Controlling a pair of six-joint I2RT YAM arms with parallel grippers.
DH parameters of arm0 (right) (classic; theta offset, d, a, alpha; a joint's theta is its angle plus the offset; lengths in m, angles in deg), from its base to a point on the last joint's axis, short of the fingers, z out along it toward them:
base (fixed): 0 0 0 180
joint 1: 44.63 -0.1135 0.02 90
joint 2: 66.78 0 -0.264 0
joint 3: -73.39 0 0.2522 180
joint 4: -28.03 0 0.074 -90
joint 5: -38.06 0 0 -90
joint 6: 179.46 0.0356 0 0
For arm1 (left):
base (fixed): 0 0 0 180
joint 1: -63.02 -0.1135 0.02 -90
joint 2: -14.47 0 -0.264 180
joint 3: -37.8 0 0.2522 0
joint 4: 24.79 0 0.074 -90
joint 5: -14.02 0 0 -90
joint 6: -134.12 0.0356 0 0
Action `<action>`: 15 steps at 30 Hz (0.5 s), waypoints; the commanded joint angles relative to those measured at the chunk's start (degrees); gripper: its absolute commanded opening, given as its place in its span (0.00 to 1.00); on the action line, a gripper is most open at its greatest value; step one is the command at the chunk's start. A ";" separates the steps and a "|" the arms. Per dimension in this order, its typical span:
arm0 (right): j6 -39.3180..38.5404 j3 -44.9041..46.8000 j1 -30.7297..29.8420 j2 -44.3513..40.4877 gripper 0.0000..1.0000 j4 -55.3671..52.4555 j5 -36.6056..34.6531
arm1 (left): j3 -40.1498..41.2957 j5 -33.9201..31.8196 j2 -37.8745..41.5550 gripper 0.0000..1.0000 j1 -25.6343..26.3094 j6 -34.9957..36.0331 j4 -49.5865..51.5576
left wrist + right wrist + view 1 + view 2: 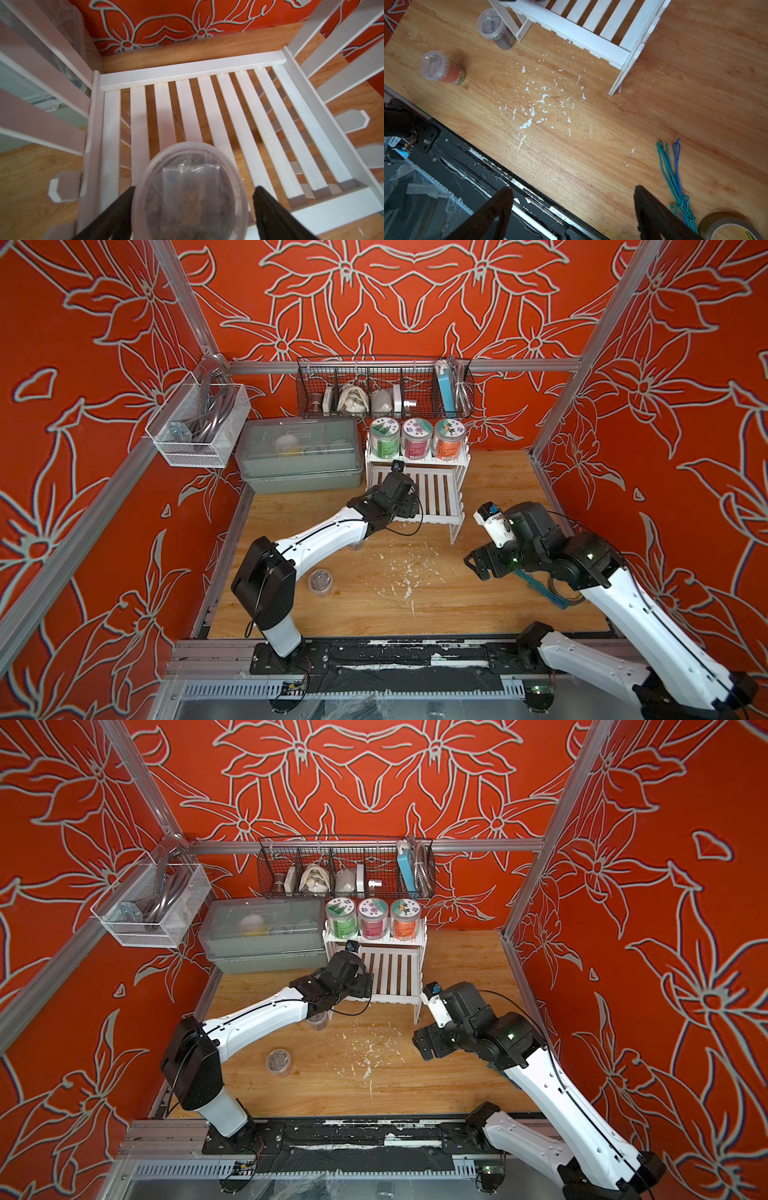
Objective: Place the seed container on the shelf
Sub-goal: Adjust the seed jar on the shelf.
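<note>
The seed container [190,193], a clear lidded tub with dark contents, sits between the fingers of my left gripper [194,188] over the front left of the shelf's lower slats. One finger lies against its side and the other finger [268,205] stands off with a gap, so the gripper is open. The white two-tier shelf [436,489] [395,969] [591,39] stands at the back centre. In both top views the left gripper [403,499] [357,979] hides the tub. My right gripper [572,189] [476,566] hangs open and empty over the table's front right.
Three labelled jars [415,439] fill the shelf's top tier. Two more tubs stand on the table, a dark one [496,29] by the shelf's leg and an orange one [440,68]. There is also a grey lidded box [299,456], black wire basket [384,387], white mesh basket [199,423], cords [675,182] and tape roll [731,228].
</note>
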 commanded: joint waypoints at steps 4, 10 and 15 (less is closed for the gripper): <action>0.02 1.04 0.30 -0.62 0.94 -0.14 0.53 | 0.46 -1.96 0.97 0.80 -0.68 1.63 -1.05; -0.10 1.13 0.32 -0.79 0.94 -0.20 0.40 | 1.14 -2.45 1.89 0.79 -1.86 1.89 -1.47; -0.09 1.39 0.32 -0.81 0.94 0.11 0.50 | 1.55 -3.34 2.29 0.79 -2.50 2.01 -1.39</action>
